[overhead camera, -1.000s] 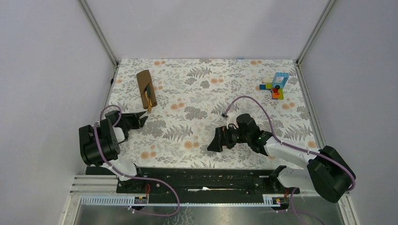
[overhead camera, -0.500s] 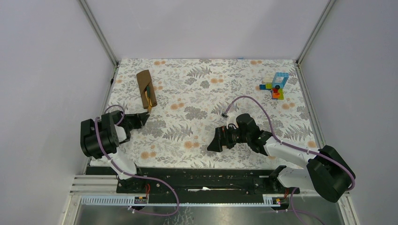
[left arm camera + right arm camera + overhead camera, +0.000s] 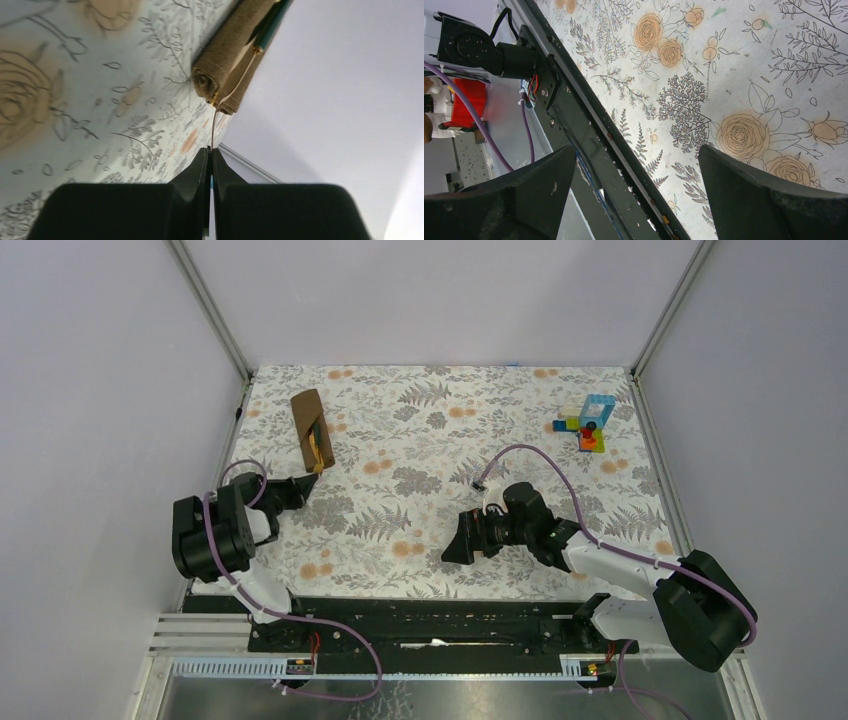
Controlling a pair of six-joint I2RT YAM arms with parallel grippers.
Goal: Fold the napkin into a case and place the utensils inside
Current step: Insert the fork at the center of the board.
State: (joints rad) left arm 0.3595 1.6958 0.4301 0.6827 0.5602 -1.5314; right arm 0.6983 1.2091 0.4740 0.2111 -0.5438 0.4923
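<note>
Task looks nearly finished.
Lower centre, right gripper (image 3: 458, 540) gapes wide, empty; left gripper (image 3: 306, 483) is pinched closed at a protruding metal utensil end, hold unclear. Upper left, napkin (image 3: 308, 420) is rolled with utensils (image 3: 317, 452) inside; probably only tucking left.

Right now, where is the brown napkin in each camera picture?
Top external: the napkin lies at the far left of the floral table covering, ahead of the left arm.
Left wrist: the napkin is in the upper middle of the picture, with utensils poking out of its near end.
Right wrist: not in it.
Shared landmark: the floral table covering, which shows in all three views.
</note>
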